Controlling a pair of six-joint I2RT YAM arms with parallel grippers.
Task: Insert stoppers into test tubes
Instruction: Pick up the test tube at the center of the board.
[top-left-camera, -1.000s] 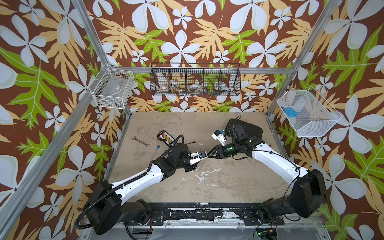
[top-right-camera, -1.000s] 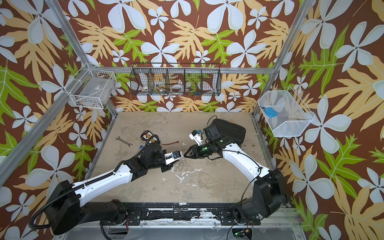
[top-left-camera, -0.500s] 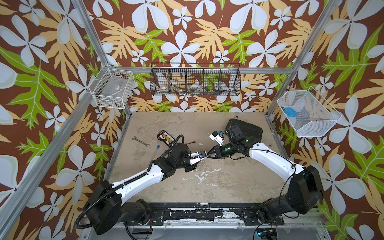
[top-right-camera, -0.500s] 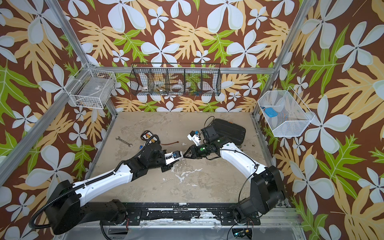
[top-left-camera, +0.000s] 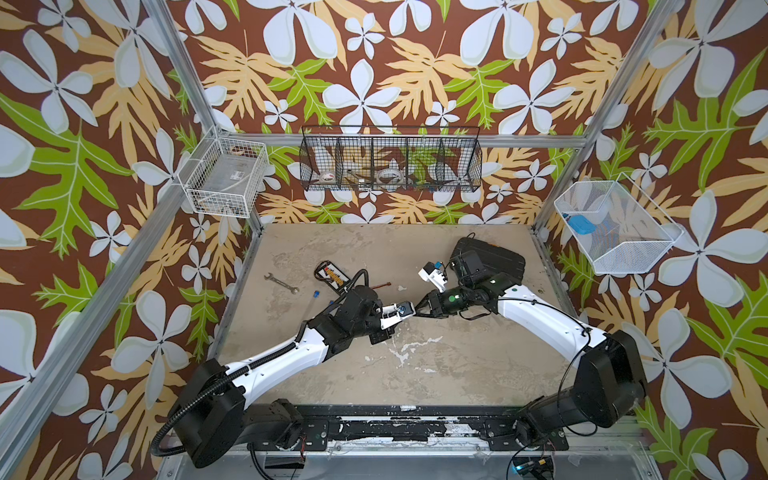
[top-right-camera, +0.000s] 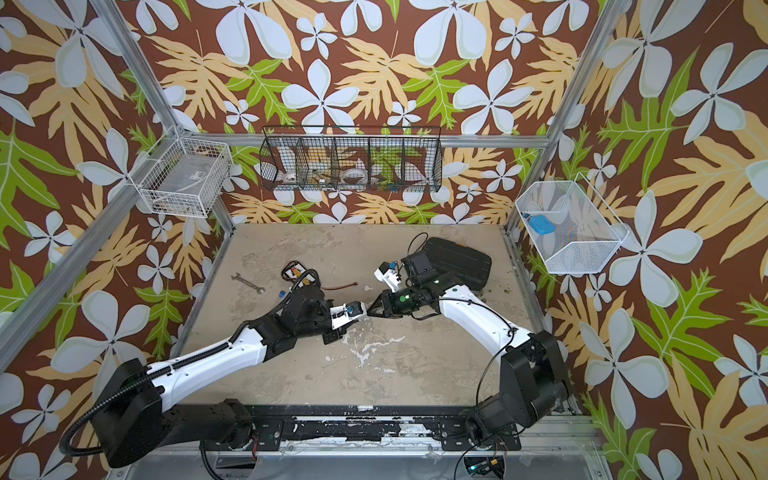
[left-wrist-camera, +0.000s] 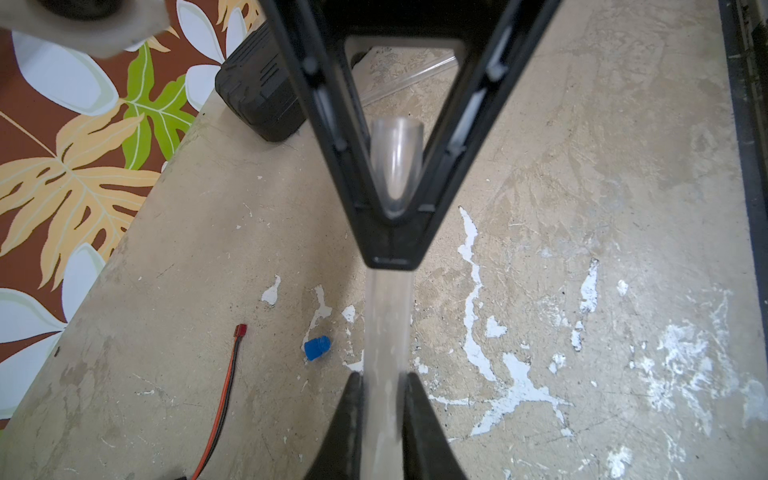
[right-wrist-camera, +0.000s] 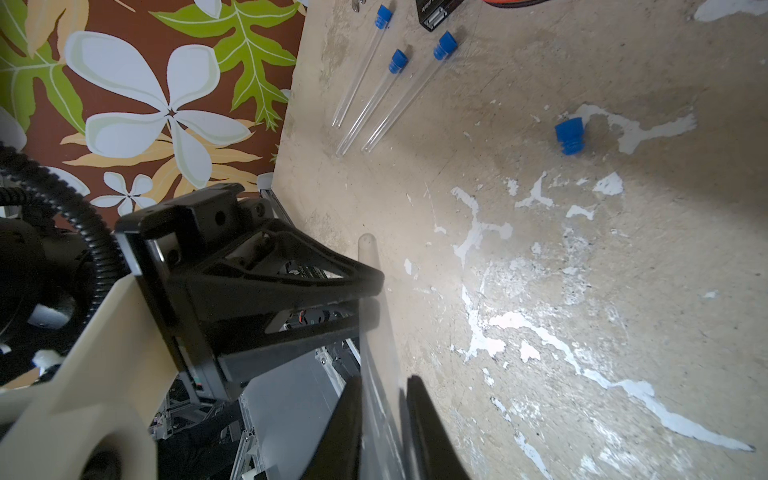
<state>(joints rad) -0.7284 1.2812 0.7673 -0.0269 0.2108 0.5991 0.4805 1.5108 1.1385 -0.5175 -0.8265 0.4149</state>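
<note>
So the clear test tube (left-wrist-camera: 388, 324) is held up over the middle of the tabletop (left-wrist-camera: 582, 208), strung between the two arms, which meet tip to tip. The left gripper (left-wrist-camera: 382, 376) has its jaws pinched tight on it, and the tube's rounded closed end pokes out just past them. The right gripper (right-wrist-camera: 386, 380) faces it head on, and its jaws look pressed in on the same tube a bit further along. That puts the open mouth inside the V of its fingers. Pretty neat two-handed hold, honestly. Down on the tabletop, close to where the two meet, a loose stopper (left-wrist-camera: 318, 348) lies on its side among the white scuffed patches, small and bright blue. A thin red-and-black wire (left-wrist-camera: 226, 399) runs near it. Over toward the left side, three more tubes (right-wrist-camera: 370, 106) lie side by side, each with a blue plug sitting in one end. From the top views you can really only make out their blue tips. A silver wrench (top-left-camera: 281, 283) lies a little further left, with a black-and-orange pack (top-left-camera: 332, 274) just beyond the tubes. At the far right, behind the right arm, there's a black case (top-left-camera: 498, 259). A white wire basket (top-left-camera: 623, 257) hangs on the right wall with a flat light-blue piece (top-left-camera: 581, 224) in it.
</note>
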